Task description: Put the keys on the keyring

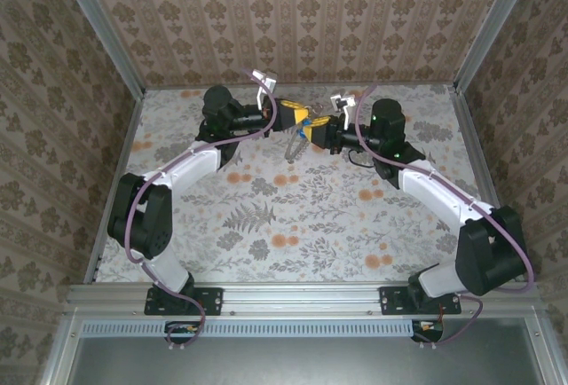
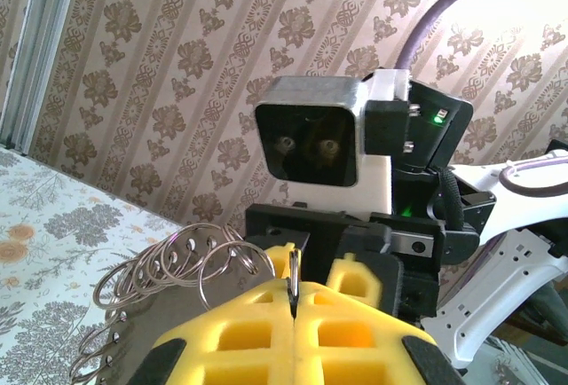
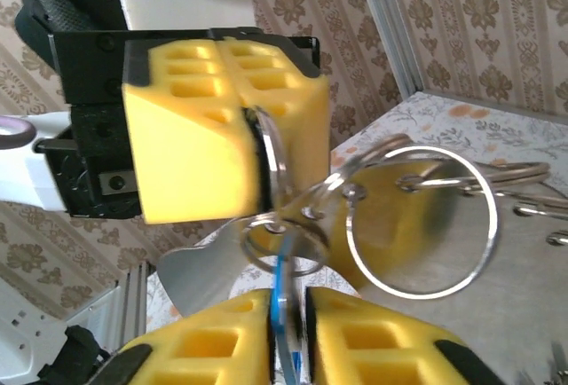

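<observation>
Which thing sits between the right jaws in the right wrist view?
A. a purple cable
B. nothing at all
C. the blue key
C: the blue key stands edge-on, pinched between the yellow pads of the right jaws.

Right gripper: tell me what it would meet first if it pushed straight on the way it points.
Probably the keyring, its loops just beyond the pads, then the left gripper clamping one ring. The right gripper pinches the keys; depth is unclear.
</observation>
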